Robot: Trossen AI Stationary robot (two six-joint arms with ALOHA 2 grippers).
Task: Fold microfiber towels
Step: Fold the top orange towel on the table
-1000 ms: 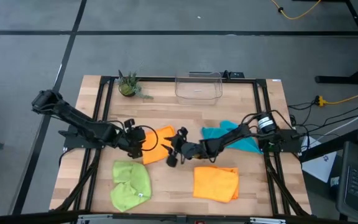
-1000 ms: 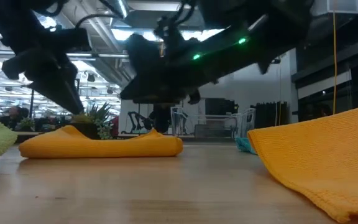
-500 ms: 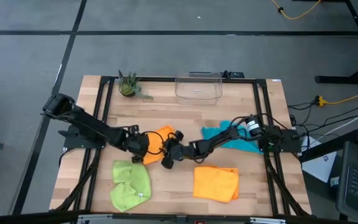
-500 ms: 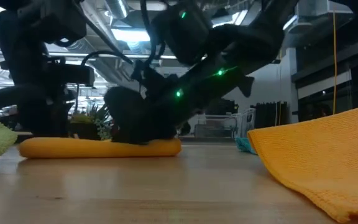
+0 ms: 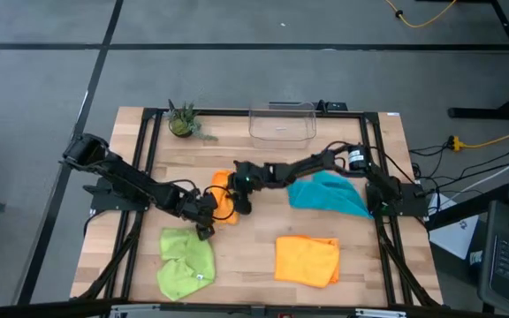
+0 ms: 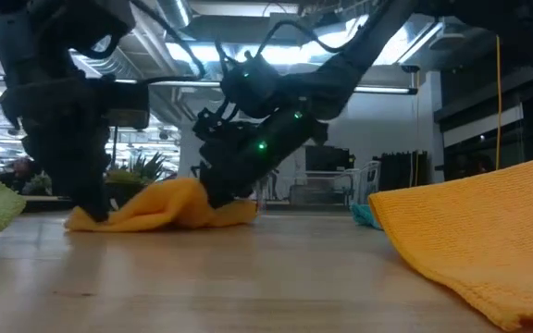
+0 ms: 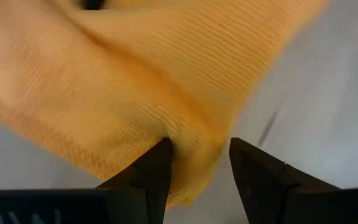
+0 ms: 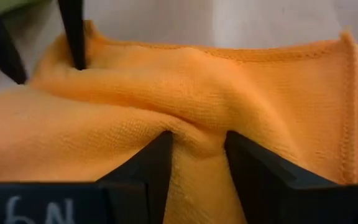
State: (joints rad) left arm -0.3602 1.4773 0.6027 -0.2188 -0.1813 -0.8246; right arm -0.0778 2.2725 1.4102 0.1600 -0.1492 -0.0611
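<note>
Both claws were on the same orange towel (image 5: pixel 224 200), bunched up near the desk (image 5: pixel 263 155) middle, a bit twd the left edge. Left gripper (image 5: pixel 206 215) was part open at a fold at the towel's near side; cloth lay betw its fingers. Right gripper (image 5: pixel 239 183) was part open around a ridge of cloth at its far-right side. 2nd orange towel (image 5: pixel 307 259) lay nr the front edge, lime green towel (image 5: pixel 186 261) at the front-left corner, teal towel (image 5: pixel 329 193) twd the right edge.

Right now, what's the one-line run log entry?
step: folding orange towel | left gripper: part open at orange towel | right gripper: part open at orange towel | green towel: unfolded
</note>
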